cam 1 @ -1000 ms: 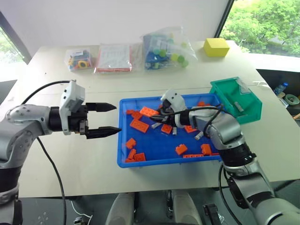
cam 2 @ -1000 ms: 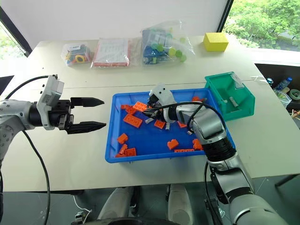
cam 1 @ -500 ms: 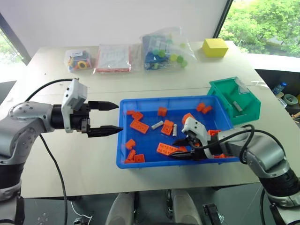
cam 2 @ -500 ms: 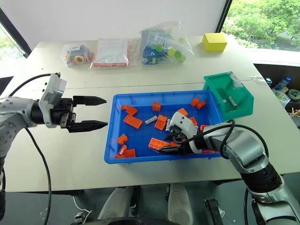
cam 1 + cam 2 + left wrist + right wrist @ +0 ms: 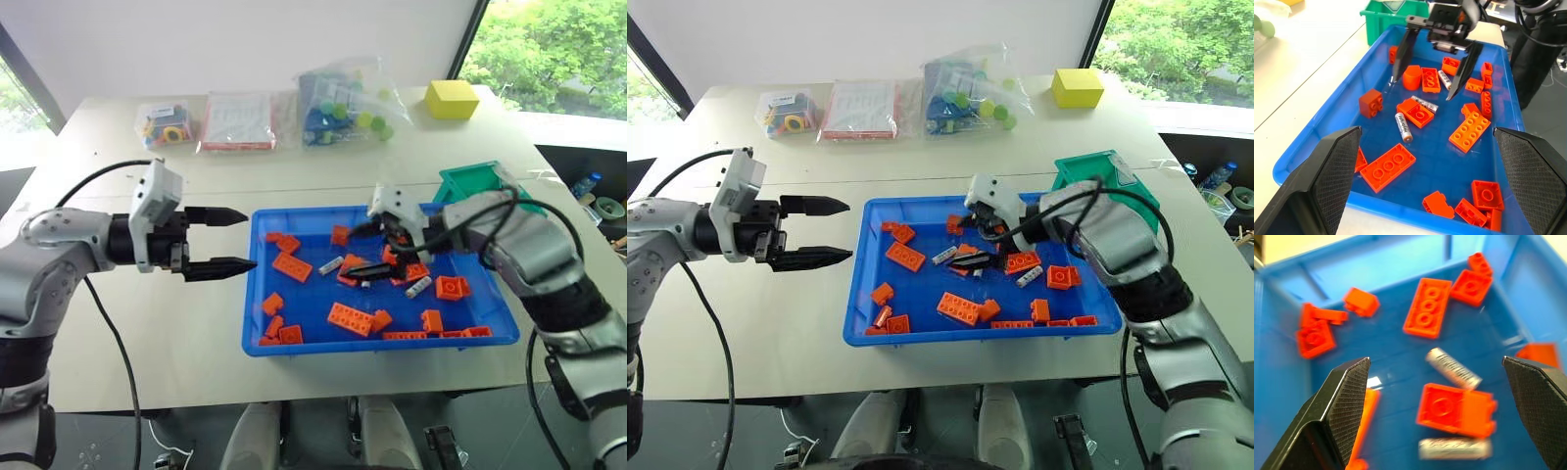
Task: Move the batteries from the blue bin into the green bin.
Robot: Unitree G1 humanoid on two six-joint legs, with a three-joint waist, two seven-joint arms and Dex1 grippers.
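Note:
The blue bin lies in front of me with several orange bricks in it. Batteries lie loose on its floor: one mid-bin, one further right, and others among the bricks. My right gripper hangs open over the bin's middle, holding nothing, with a battery below its spread fingers. The green bin stands at the blue bin's far right corner, partly hidden by my right arm. Left of the blue bin, my left gripper hovers open and empty above the table.
A yellow block sits at the table's far right. Clear bags of toys and a flat packet lie along the back. The table's front edge runs just below the blue bin.
My right gripper swung from the bin's front right back over its middle and spread its fingers wide. Bricks and batteries in the bin got shuffled. The left gripper stayed put.

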